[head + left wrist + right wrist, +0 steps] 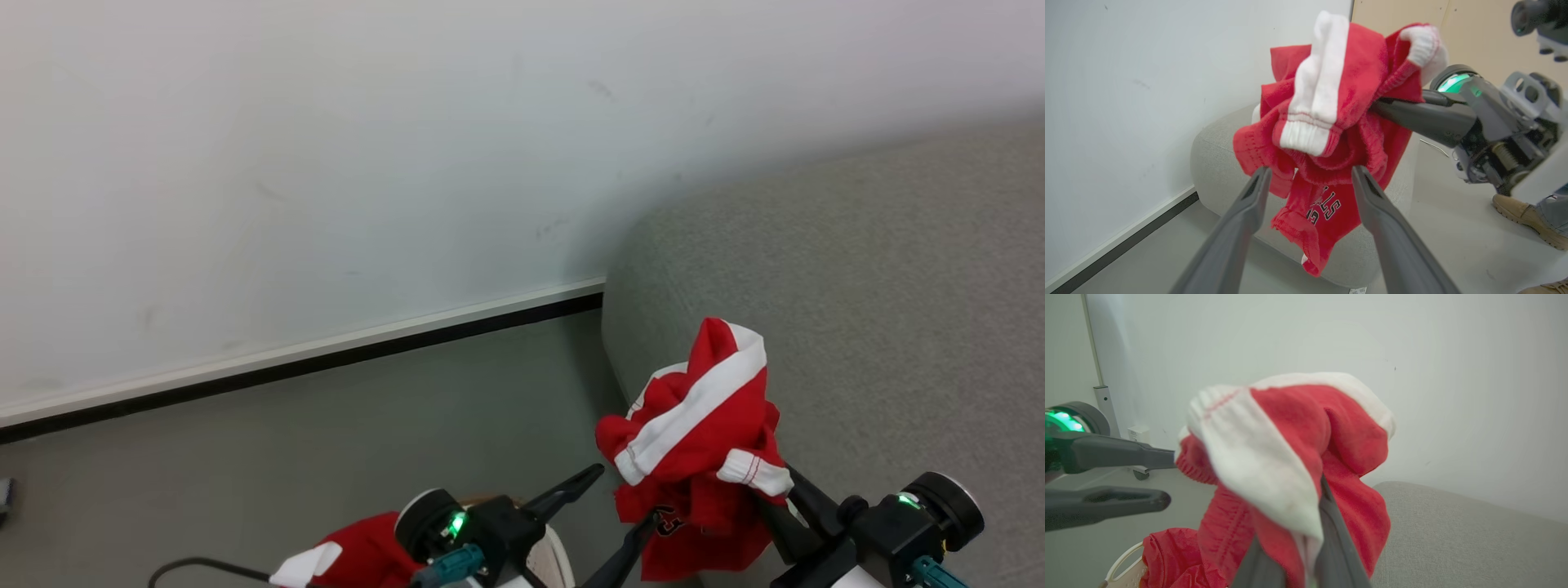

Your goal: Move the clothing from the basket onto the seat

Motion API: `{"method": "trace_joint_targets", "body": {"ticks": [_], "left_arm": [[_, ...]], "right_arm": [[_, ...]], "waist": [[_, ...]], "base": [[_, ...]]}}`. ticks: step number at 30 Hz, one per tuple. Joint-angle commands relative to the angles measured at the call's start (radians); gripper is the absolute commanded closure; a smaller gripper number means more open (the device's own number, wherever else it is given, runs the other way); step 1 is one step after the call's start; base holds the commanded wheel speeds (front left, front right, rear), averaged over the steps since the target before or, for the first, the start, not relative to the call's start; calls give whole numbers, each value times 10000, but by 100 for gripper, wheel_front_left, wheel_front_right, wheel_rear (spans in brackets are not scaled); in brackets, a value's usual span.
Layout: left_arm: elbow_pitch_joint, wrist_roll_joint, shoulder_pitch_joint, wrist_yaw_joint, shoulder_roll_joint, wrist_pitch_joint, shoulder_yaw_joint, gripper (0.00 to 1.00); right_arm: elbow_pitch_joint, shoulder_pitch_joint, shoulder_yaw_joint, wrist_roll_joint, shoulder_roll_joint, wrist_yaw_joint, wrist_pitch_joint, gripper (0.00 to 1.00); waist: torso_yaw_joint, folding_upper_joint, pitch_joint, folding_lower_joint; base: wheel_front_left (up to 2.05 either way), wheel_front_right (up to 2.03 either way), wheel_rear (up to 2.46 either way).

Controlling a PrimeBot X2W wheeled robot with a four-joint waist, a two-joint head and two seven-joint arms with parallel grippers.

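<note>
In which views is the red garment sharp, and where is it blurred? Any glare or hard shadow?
Head view: the garment is fairly sharp; light is even, with a soft shadow where the seat meets the wall. Left wrist view: its lettering is readable. Right wrist view: the garment, close to the lens, is blurred; a green lamp glares at the left edge.

The grey floor [326, 457] carries the seat [857, 327], beside the wall [326, 163].

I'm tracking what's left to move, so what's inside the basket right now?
Bunched red clothing lies in the basket, up against its rim. The basket's floor, and anything under that fabric, is covered.
</note>
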Motion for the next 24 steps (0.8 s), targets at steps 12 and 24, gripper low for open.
{"method": "trace_joint_targets", "body": {"ticks": [12, 24], "left_arm": [[208, 461, -791, -48, 78, -138, -200, 0], [-351, 1076, -2673, -247, 563, 228, -28, 0]], "right_arm": [[-727, 310, -1245, -455, 350, -31, -212, 100], [-412, -2595, -4412, -1124, 1024, -31, -785, 100]], "waist": [[-1496, 0, 1344, 0], [-185, 0, 4477, 0]], "base": [[0, 0, 0], [0, 0, 0]]}}
